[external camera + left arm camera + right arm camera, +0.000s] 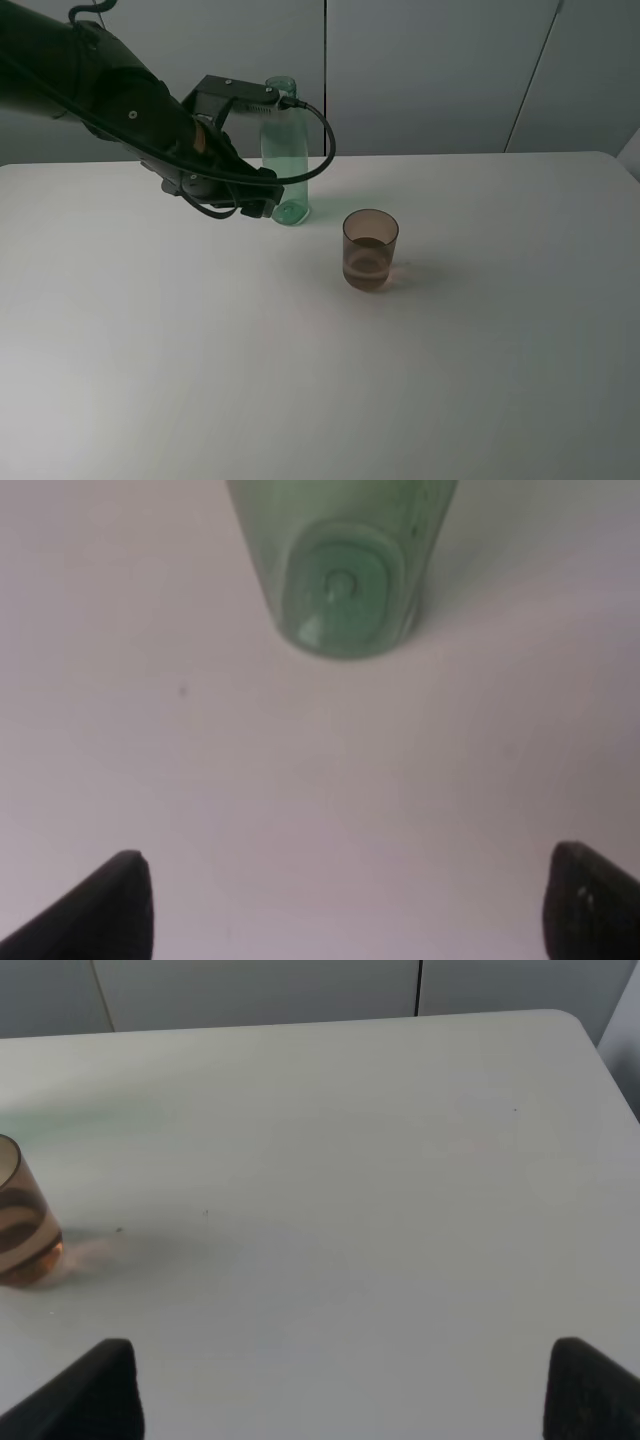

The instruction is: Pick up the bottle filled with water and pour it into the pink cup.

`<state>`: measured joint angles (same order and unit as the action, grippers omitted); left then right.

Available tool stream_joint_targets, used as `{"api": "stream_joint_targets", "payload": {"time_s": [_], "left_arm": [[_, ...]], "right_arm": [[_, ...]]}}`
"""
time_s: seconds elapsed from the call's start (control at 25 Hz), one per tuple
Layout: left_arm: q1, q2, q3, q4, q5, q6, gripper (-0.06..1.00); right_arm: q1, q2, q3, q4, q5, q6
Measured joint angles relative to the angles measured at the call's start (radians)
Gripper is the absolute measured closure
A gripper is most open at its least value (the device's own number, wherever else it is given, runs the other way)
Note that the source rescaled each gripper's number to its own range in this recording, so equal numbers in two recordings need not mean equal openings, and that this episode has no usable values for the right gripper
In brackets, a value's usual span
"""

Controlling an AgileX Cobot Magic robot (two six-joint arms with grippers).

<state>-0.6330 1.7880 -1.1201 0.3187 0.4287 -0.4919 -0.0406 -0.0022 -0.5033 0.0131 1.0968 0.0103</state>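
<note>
The green-tinted bottle (pixel 288 150) stands upright and uncapped at the back of the table. The left wrist view shows its base (pixel 340 580), a short way ahead of my gripper and apart from it. My left gripper (pixel 258 206) (pixel 345 910) is open and empty, well above the table and short of the bottle, on its left side. The pink cup (pixel 370 250) stands to the right of and in front of the bottle, with some liquid in its bottom; it also shows in the right wrist view (pixel 20 1225). My right gripper (pixel 345 1390) is open and empty, well away from the cup, and out of the exterior view.
The white table (pixel 450 380) bears only the bottle and the cup. A grey panelled wall (pixel 430 70) runs behind its back edge. The left arm's black cable (pixel 325 130) loops in front of the bottle.
</note>
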Motion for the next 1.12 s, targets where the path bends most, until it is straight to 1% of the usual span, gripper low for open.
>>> {"api": "stream_joint_targets", "payload": {"time_s": [0.08, 0.16, 0.28, 0.4, 0.48, 0.6, 0.8, 0.96, 1.12], "left_arm": [[-0.004, -0.078, 0.037, -0.056, 0.054, 0.051, -0.06], [-0.005, -0.161, 0.077, -0.091, 0.094, 0.087, -0.06], [-0.005, -0.306, 0.152, -0.142, 0.127, 0.143, -0.06], [-0.005, -0.463, 0.237, -0.192, 0.152, 0.229, -0.06], [-0.005, -0.57, 0.283, -0.21, 0.18, 0.25, -0.06], [0.014, -0.706, 0.329, -0.213, 0.27, 0.252, -0.06], [0.093, -0.921, 0.407, -0.213, 0.408, 0.237, -0.06], [0.188, -1.089, 0.458, -0.214, 0.499, 0.236, -0.06], [0.302, -1.238, 0.469, -0.22, 0.569, 0.236, -0.06]], "right_arm": [[0.0, 0.0, 0.0, 0.0, 0.0, 0.0], [0.0, 0.0, 0.0, 0.0, 0.0, 0.0], [0.0, 0.0, 0.0, 0.0, 0.0, 0.0], [0.0, 0.0, 0.0, 0.0, 0.0, 0.0], [0.0, 0.0, 0.0, 0.0, 0.0, 0.0], [0.0, 0.0, 0.0, 0.0, 0.0, 0.0], [0.0, 0.0, 0.0, 0.0, 0.0, 0.0], [0.0, 0.0, 0.0, 0.0, 0.0, 0.0], [0.0, 0.0, 0.0, 0.0, 0.0, 0.0]]}}
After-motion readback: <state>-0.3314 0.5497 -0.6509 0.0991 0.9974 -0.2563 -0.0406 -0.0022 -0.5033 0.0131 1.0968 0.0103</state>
